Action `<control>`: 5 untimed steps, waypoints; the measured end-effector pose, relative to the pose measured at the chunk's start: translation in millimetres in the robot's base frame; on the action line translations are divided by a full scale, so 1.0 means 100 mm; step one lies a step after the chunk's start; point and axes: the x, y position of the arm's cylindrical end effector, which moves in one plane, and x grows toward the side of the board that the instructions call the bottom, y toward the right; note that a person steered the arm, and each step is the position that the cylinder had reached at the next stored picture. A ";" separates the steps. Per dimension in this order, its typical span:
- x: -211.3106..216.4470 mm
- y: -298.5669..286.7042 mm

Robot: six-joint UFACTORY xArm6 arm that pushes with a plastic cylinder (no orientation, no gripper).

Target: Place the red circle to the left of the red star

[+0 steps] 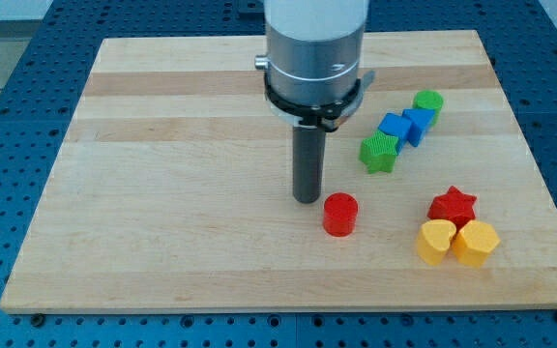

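The red circle is a short red cylinder lying on the wooden board, right of the middle and towards the view's bottom. The red star lies well to its right, with bare wood between them. My tip is on the board just left of the red circle and slightly above it in the view, very close to it; I cannot tell if they touch.
A yellow heart and a yellow hexagon sit just below the red star, touching it. A green star, two blue blocks and a green cylinder form a diagonal row at the upper right.
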 end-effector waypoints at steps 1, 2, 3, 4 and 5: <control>0.01 -0.04; 0.25 0.06; 0.39 0.16; 0.37 0.68; 0.36 1.06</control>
